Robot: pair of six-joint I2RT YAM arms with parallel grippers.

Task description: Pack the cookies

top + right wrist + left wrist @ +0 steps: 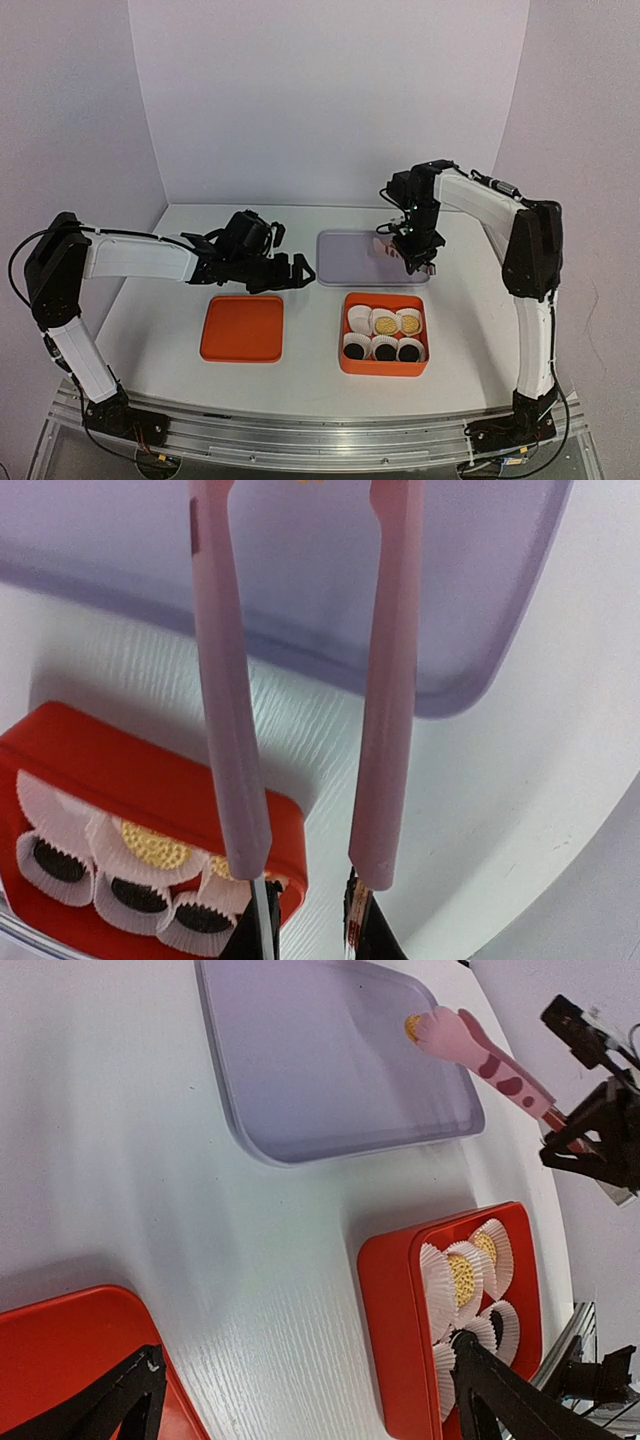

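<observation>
Pink tongs (480,1055) are held at their handle end by my right gripper (305,920), which is shut on them over the lavender tray (330,1060). The tong tips pinch a golden yellow cookie (411,1027) above that tray. In the orange box (345,335), white paper cups hold two yellow cookies (385,322) and three dark cookies (384,351); one cup (358,316) looks empty. My left gripper (305,1352) hovers open over bare table between lid and box, holding nothing.
An orange lid (242,328) lies flat left of the box. The tray (350,255) sits behind the box, near the table's centre. White walls close in the table at the back and sides. My right gripper (590,1140) hangs over the tray's right end.
</observation>
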